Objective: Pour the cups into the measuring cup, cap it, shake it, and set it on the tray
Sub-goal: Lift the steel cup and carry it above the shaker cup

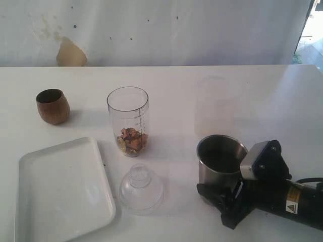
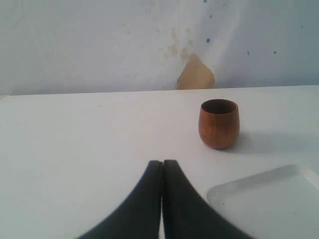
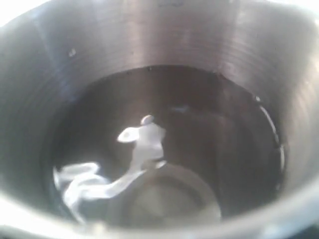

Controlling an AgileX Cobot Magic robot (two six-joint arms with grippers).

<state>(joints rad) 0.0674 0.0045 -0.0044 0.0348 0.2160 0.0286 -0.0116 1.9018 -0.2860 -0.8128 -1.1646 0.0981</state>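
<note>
The measuring cup [image 1: 128, 120] stands upright and uncapped mid-table, with brown and yellow bits at its bottom. The clear dome cap [image 1: 141, 188] lies in front of it. The white tray [image 1: 60, 191] lies at the front left. The brown wooden cup [image 1: 52, 106] stands at the far left, and the left wrist view shows the wooden cup [image 2: 219, 123] beyond my shut, empty left gripper [image 2: 162, 162]. My right gripper [image 1: 216, 191] clasps the lower wall of the upright steel tumbler [image 1: 220, 160]. The tumbler's inside [image 3: 164, 149] fills the right wrist view, hiding the fingers. A faint frosted cup [image 1: 215, 106] stands behind.
A corner of the tray [image 2: 269, 204] lies just right of my left fingers [image 2: 139, 204] in the left wrist view. A stained white wall [image 1: 151, 30] closes off the table's far edge. My right arm's black body [image 1: 287, 199] reaches in from the front right corner.
</note>
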